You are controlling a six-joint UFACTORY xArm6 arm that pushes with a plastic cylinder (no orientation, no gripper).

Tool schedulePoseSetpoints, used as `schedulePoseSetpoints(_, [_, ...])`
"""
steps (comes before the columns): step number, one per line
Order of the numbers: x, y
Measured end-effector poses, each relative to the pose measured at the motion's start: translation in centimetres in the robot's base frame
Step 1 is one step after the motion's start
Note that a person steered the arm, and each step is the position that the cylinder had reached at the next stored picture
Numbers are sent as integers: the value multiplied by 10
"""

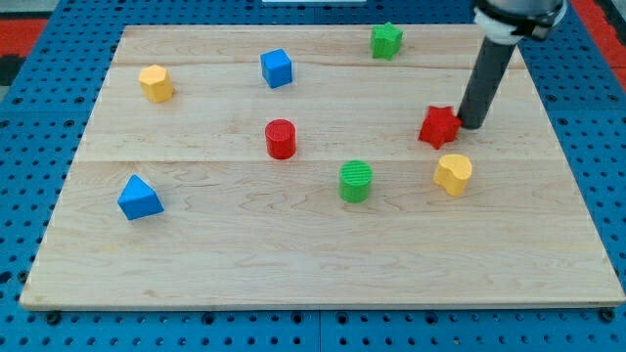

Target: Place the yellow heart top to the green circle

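Lying below my tip (toward view's bottom): yellow heart.

The worktop is pale wood with visible grain and plank seams, its finish matt. Beneath it lies a blue perforated board, smooth-looking. The green circle shows fine ridges across its top and looks like matt plastic, as do the yellow heart and red star. The rod above my tip is dark and dull.
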State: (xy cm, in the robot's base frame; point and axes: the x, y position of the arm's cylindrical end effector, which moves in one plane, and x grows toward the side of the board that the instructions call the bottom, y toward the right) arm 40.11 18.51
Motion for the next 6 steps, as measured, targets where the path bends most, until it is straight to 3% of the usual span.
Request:
schedulePoseSetpoints(1, [45,45])
schedulePoseSetpoints(2, [80,38])
schedulePoseSetpoints(4, [69,-73])
schedulePoseSetpoints(6, [23,-105])
